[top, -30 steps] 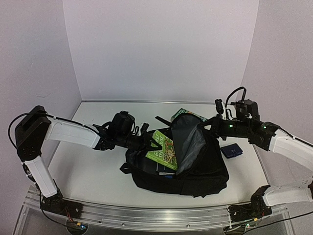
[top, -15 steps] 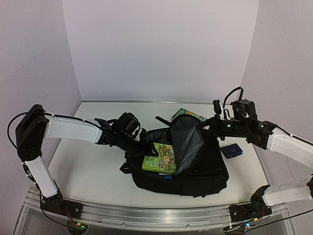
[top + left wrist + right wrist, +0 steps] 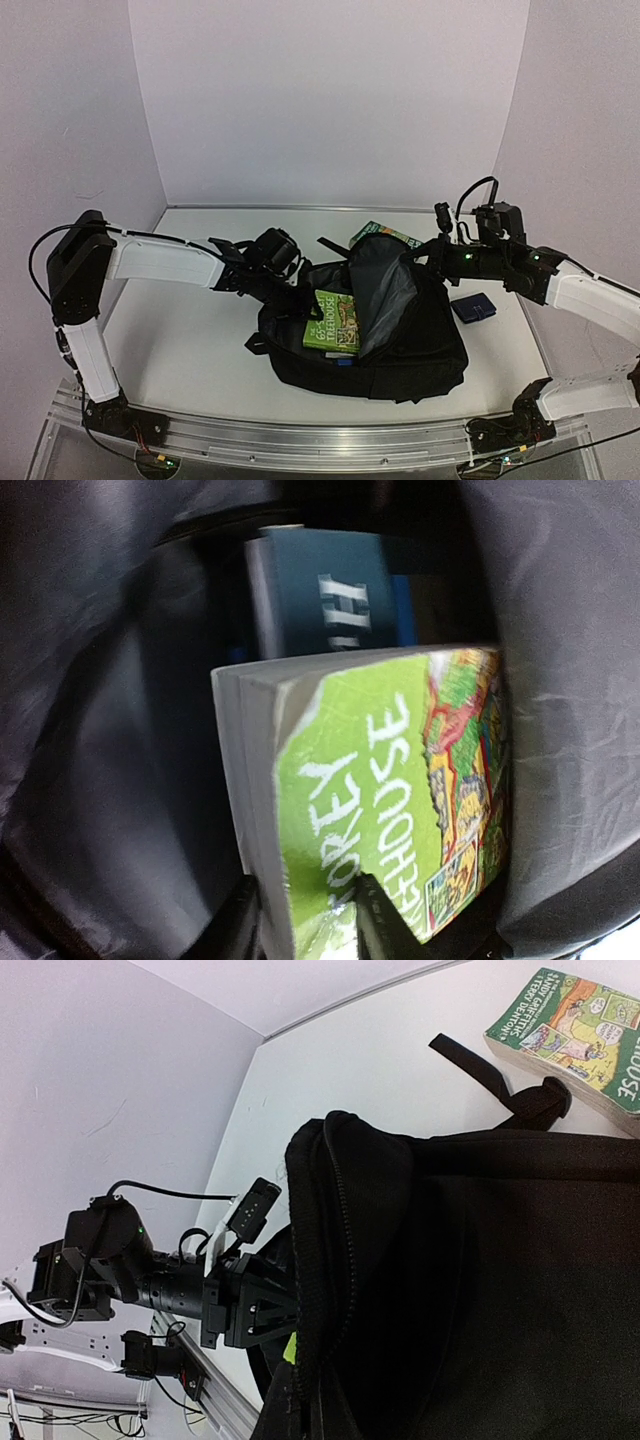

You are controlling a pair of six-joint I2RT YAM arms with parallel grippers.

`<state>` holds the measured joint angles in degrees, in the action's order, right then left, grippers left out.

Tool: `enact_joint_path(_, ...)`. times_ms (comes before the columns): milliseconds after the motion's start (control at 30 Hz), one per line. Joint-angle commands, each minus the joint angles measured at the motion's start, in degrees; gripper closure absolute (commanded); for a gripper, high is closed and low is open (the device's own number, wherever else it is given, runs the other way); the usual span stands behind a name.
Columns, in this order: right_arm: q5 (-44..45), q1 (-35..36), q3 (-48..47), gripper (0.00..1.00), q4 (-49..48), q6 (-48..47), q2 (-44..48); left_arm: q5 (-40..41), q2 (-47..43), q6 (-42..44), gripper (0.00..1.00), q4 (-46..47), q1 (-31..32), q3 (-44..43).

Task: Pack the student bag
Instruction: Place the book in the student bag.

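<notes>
Black student bag [image 3: 420,350] lies mid-frame on the bench [image 3: 180,340], right fingers [image 3: 412,257] pinching its flap open, left fingers [image 3: 240,925] clasping a green book [image 3: 333,322] nearly inside; another book [image 3: 380,232] just above it awaits packing.

Student bag [image 3: 420,350]: one. Books: three, namely green book in bag [image 3: 333,322], blue book [image 3: 330,600], green book on table [image 3: 376,231]. Blue pouch [image 3: 473,307]: one.

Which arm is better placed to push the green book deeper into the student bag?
Left. The left gripper flanks the green book inside the student bag, while the right gripper holds its flap up.
</notes>
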<state>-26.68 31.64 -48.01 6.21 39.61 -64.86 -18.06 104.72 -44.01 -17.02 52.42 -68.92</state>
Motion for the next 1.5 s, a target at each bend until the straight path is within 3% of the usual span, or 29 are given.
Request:
enact_joint_path(0, 0.2, 0.0, -1.2, 1.00, -3.5, -1.0, 0.3, -1.9, 1.5, 4.3, 0.73, -0.4, 2.9, -4.7)
enact_joint_path(333, 0.5, 0.0, -0.2, 1.00, -3.5, -0.9, 0.3, -4.6, 5.1, 6.8, 0.77, -1.8, 7.5, -8.7)
enact_joint_path(633, 4.3, 0.0, 2.6, 1.00, -3.3, 1.1, 1.0, -6.8, 5.8, 4.5, 0.76, 6.1, 8.6, -8.5)
enact_joint_path(733, 6.6, -0.1, 4.1, 1.00, -3.0, 2.7, 1.1, -6.5, 4.2, 4.4, 0.71, 6.6, 8.6, -6.9)
enact_joint_path(933, 12.8, -0.1, 7.6, 1.00, 0.6, 5.4, 2.0, 1.4, -0.4, 4.1, 0.49, 0.8, 7.9, -4.7)
enact_joint_path(1200, 17.3, 0.0, 14.1, 0.99, 2.7, 10.0, -0.2, 3.2, -7.6, 3.1, 0.23, -0.8, 4.1, -1.0)
enact_joint_path(1367, 18.2, 0.0, 12.4, 0.80, 3.8, 8.7, -1.0, 1.6, -10.8, 2.7, 0.18, -0.6, -0.8, 0.4)
enact_joint_path(1467, 17.8, 0.0, 9.0, 0.51, 5.6, 6.7, 0.9, 0.9, -13.1, 2.3, 0.14, 0.1, -4.4, 1.8)
